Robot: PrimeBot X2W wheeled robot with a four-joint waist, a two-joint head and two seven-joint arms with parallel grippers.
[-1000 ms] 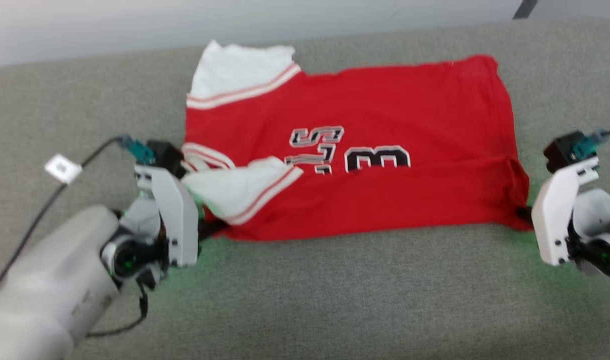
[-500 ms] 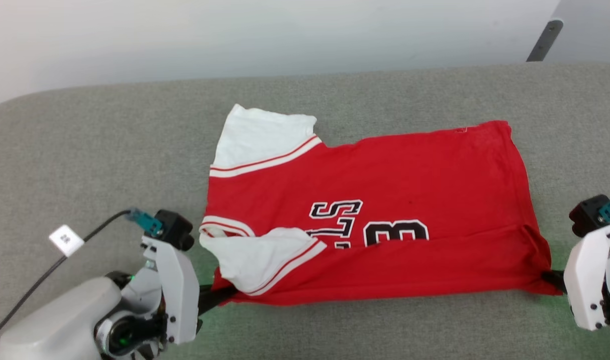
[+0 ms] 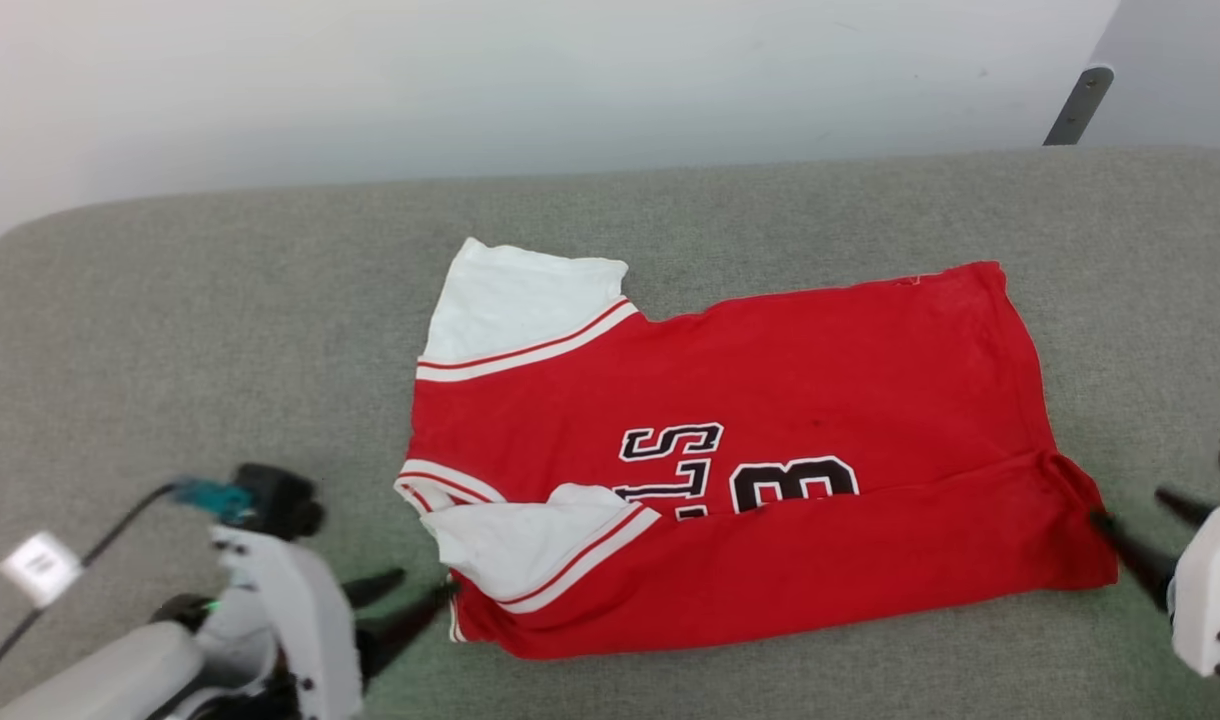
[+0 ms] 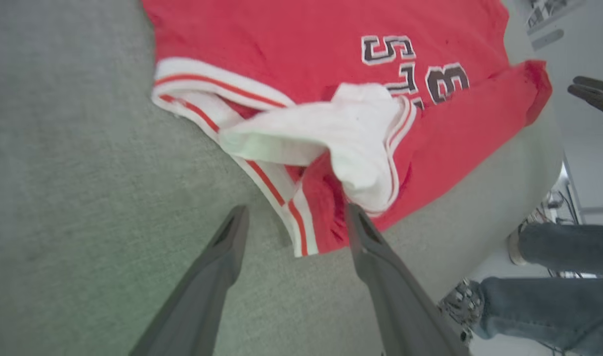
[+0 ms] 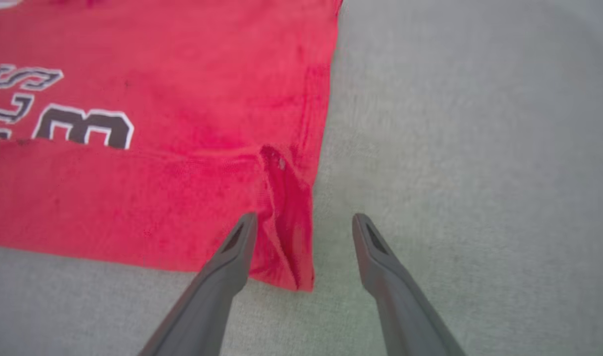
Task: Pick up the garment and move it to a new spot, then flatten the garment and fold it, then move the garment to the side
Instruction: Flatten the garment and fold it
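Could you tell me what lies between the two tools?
Between the left tool and right tool lies the folded bright red white-striped sports garment, seen in the head view.

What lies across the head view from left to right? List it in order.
In order: white cable tag → left gripper, open → garment, spread on the grey cushion → right gripper, open, at the garment's right edge.

Grey woven upholstered surface [image 3: 220,330], pale blank wall [image 3: 470,80] behind it, dark slanted post [image 3: 1070,105] at upper right, person's legs [image 4: 563,277] in blue jeans (a pale shoe [image 4: 515,247] too) beyond the surface's edge
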